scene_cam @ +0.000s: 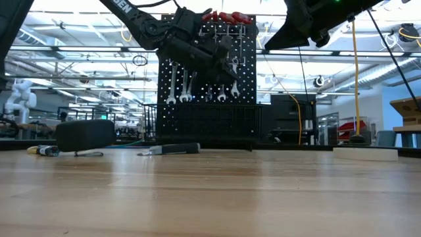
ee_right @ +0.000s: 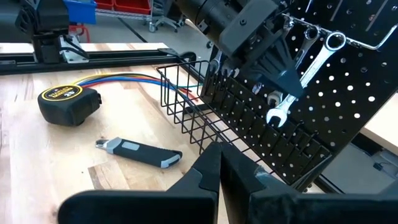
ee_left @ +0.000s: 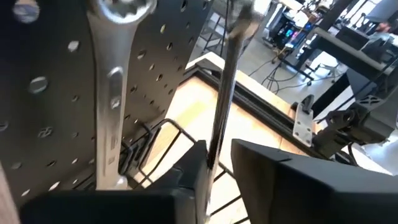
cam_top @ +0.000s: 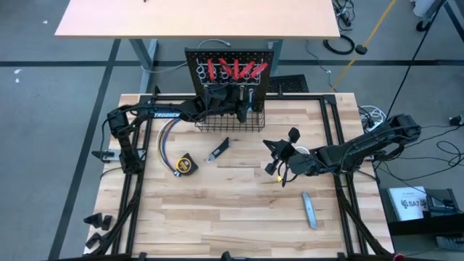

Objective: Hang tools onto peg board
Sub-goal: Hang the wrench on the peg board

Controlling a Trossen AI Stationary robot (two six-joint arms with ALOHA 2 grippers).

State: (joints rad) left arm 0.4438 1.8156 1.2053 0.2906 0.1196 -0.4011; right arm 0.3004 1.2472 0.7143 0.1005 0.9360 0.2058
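Left end effector (cam_top: 243, 109) first: I have it up against the peg board (scene_cam: 247, 72), above the wire basket (cam_top: 230, 122), fingers a crack apart around the shank of a silver wrench (ee_left: 224, 93). I'm letting go of it now. That wrench hangs on the board, long axis near vertical, beside another hung wrench (ee_left: 112, 93). To finish well, I should open fully and back straight off without brushing the shank. Farther out, my right end effector (cam_top: 278, 168) waits clenched and empty over the bench (cam_top: 232, 217), near the tape measure (cam_top: 185, 165) and knife (cam_top: 220, 149).
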